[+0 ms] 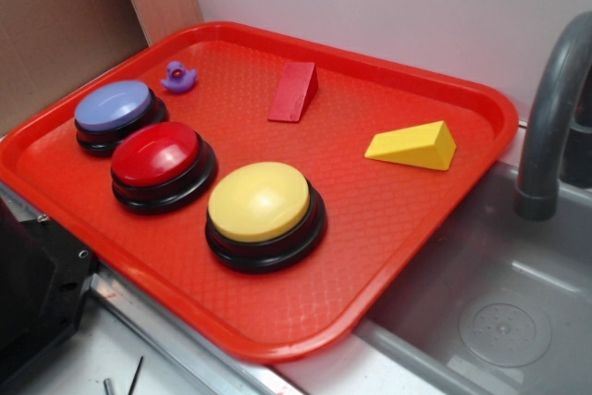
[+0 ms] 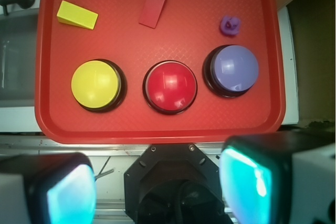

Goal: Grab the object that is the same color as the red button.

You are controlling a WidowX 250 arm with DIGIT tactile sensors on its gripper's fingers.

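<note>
Red wedge [image 2: 153, 6] near tray [image 2: 157, 127] far rim, clear all round | pincer [image 2: 157, 187] open

In the wrist view the gripper [image 2: 157, 187] is cut off at six o'clock, its fingers [image 2: 68, 192] blurred. In the exterior view the faucet [image 1: 555, 117] is cropped at three o'clock. The purple toy [image 2: 230, 24] is a small duck.

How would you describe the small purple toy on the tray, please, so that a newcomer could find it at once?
Start at the big red tray beside the sink and find its row of three dome buttons. Beyond the lavender-blue button, near the tray's far rim, sits the purple duck. It is the smallest thing there and the only rounded figure; the two wedges are flat-sided, red and yellow.
</note>
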